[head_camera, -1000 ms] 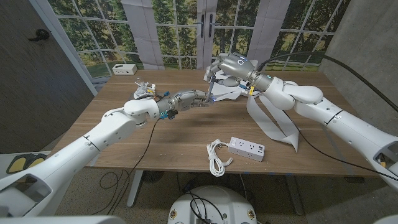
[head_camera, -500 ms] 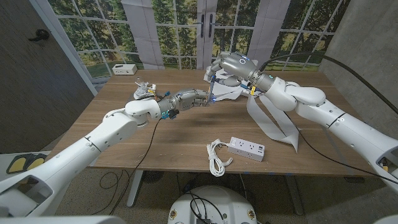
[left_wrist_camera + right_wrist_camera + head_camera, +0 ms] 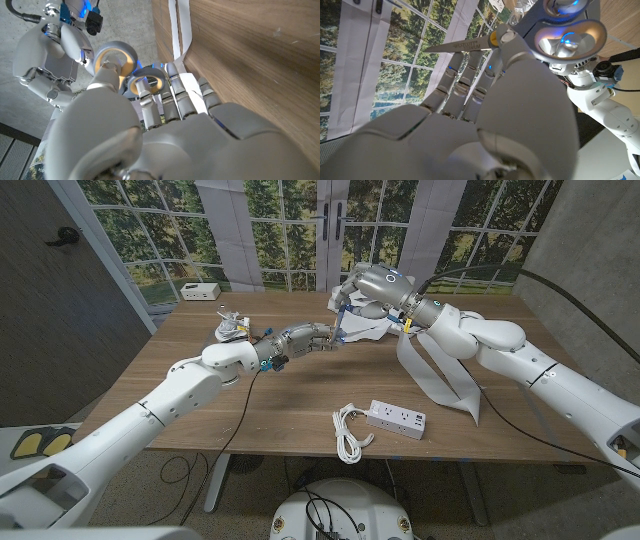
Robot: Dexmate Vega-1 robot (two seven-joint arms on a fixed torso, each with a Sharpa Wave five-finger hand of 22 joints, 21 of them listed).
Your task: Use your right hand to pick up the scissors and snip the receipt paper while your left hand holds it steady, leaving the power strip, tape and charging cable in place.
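My right hand (image 3: 368,288) hovers over the far middle of the table and grips the scissors (image 3: 342,308), whose blade points away from my left hand, toward the windows. In the right wrist view the grey blade (image 3: 465,46) looks closed and the grey handle loops (image 3: 567,36) sit by the thumb. My left hand (image 3: 318,337) reaches in from the left and holds the scissors by their handle loops. Its thumb and a finger are in the scissors' loops (image 3: 148,82).
Long receipt strips (image 3: 440,380) trail right toward the table's front edge. A white power strip (image 3: 396,418) and a coiled white charging cable (image 3: 348,432) lie at the front middle. The tape (image 3: 230,328) sits at the far left, and a small white box (image 3: 200,290) stands on the table's far left corner.
My left hand has closed slightly. The right hand and the scissors stay almost where they were.
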